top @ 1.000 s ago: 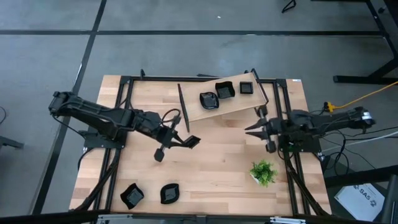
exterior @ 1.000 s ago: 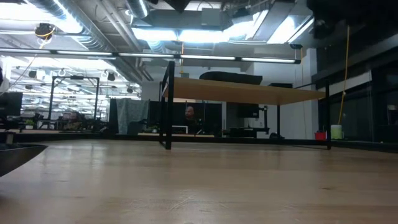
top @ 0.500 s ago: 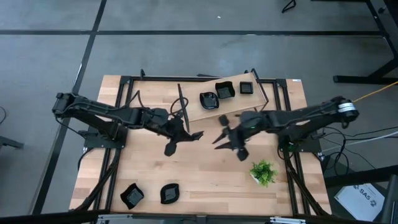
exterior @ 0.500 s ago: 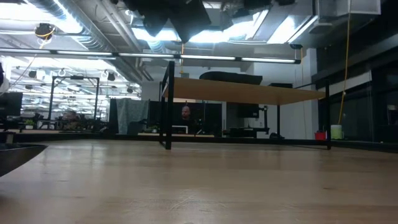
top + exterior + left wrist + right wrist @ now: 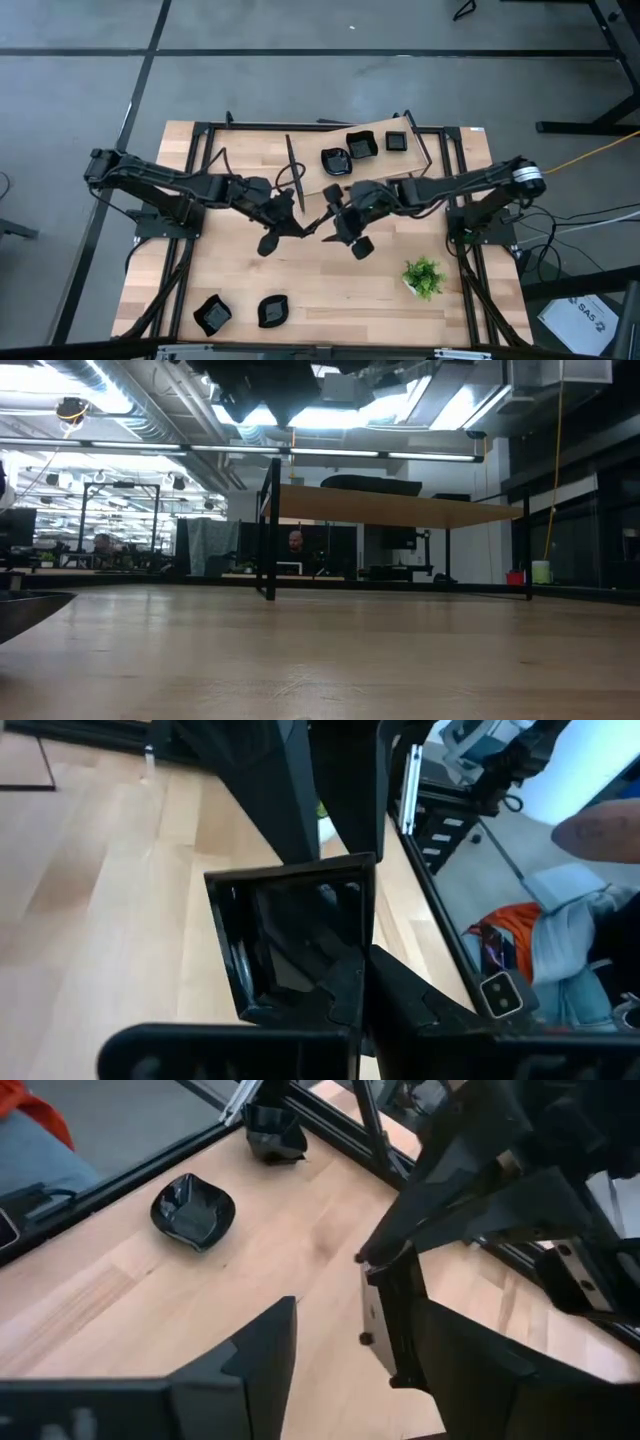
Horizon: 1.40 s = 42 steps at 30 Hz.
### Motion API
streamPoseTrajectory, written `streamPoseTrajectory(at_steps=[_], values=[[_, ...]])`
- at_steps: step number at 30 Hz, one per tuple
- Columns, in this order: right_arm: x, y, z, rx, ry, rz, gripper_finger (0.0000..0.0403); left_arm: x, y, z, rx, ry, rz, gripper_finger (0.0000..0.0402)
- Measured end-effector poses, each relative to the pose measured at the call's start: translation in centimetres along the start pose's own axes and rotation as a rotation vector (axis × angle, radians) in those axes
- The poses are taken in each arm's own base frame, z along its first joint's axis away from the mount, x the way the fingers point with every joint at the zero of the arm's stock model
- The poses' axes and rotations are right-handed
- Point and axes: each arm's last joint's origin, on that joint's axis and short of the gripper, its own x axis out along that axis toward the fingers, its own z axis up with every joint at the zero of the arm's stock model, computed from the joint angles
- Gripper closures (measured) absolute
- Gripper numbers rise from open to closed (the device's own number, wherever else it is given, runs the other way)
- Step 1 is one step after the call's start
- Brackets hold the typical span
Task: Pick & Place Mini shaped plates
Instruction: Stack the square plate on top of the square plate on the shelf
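At the near edge of the wooden table (image 5: 230, 270), two glossy black mini plates rest side by side: an angular one (image 5: 211, 314) and a wavy-edged one (image 5: 272, 310). A small green potted plant (image 5: 423, 276) stands further right, well apart from them.

Mid-table, the two arms meet. The left gripper (image 5: 297, 226) is clenched on a square black plate (image 5: 290, 945), pinching it by one edge so that it hangs above the wood, tilted up (the left wrist view looks straight into its shallow well). The right gripper (image 5: 340, 222) sits just beside it with its fingers (image 5: 250, 1355) spread wide, one on either side of the held plate, which shows edge-on in the right wrist view; whether the fingers touch the plate cannot be told. Beyond it, the same view shows the two near-edge plates lying on the wood.

Farther back, a raised wooden shelf (image 5: 380, 170) on a black frame carries three more black plates: a rounded one (image 5: 335, 161), a squarish one (image 5: 361, 146) and a smaller square one (image 5: 397, 142). The low view shows this shelf from below, with a dark plate on top and the grippers dark overhead; in the room beyond, people sit at desks (only distant figures).
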Motion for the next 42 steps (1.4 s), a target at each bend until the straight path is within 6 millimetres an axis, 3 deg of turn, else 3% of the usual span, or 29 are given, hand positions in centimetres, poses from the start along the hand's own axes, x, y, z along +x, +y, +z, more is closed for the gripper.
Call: streamPoseTrajectory(at_steps=[12,31,42], values=[[0.0,-0.2,0.2,0.004,-0.016,-0.008,0.0255,0.0,0.0,-0.8,-0.004,0.076,0.006,0.0398],[1.0,-0.3,-0.1,0.009,-0.072,0.058,0.0272,0.1,-0.5,-0.4,0.278,0.05,-0.019,0.0398],[1.0,-0.3,0.1,0.007,-0.114,0.105,0.0386,0.1,-0.6,0.1,0.387,-0.007,-0.023,0.0396]])
